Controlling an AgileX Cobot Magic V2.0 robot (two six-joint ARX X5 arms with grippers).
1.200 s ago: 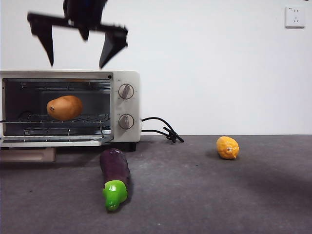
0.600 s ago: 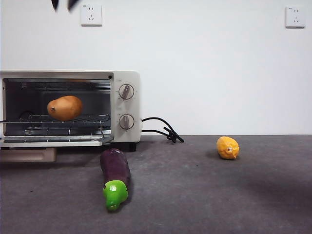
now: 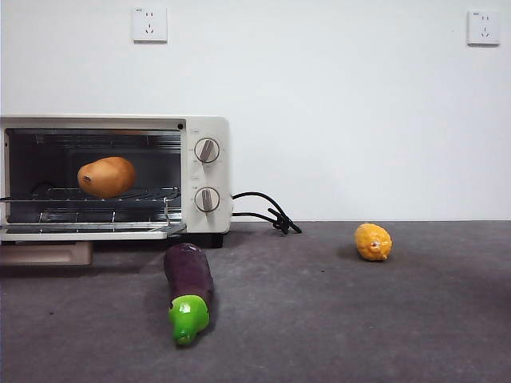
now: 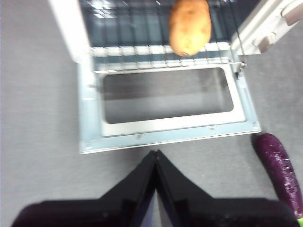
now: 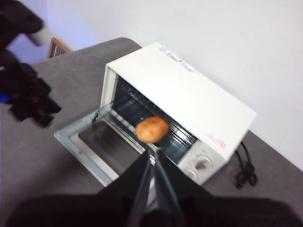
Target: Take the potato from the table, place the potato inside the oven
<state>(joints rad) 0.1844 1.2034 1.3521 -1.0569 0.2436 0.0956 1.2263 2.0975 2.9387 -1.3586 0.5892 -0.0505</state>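
The tan-brown potato (image 3: pixel 106 176) lies on the wire rack inside the cream-white oven (image 3: pixel 204 132), whose glass door (image 4: pixel 165 105) hangs open and flat. The same potato (image 4: pixel 190 27) shows in the left wrist view and again as the potato (image 5: pixel 152 129) in the right wrist view. My left gripper (image 4: pixel 155 153) is shut and empty, high above the table in front of the open door. My right gripper (image 5: pixel 152 152) is shut too, raised well back from the oven (image 5: pixel 189 104). Neither gripper appears in the front view.
A purple eggplant (image 3: pixel 188 287) with a green cap lies on the dark grey table (image 3: pixel 359 319) before the oven. A yellow lemon-like fruit (image 3: pixel 373 241) sits to the right. The oven's black cord (image 3: pixel 263 211) trails behind it. The left arm (image 5: pixel 23 90) shows dark beside the oven.
The open gripper that hung above the oven a second ago has risen out of the front view. The potato has stayed on the rack.
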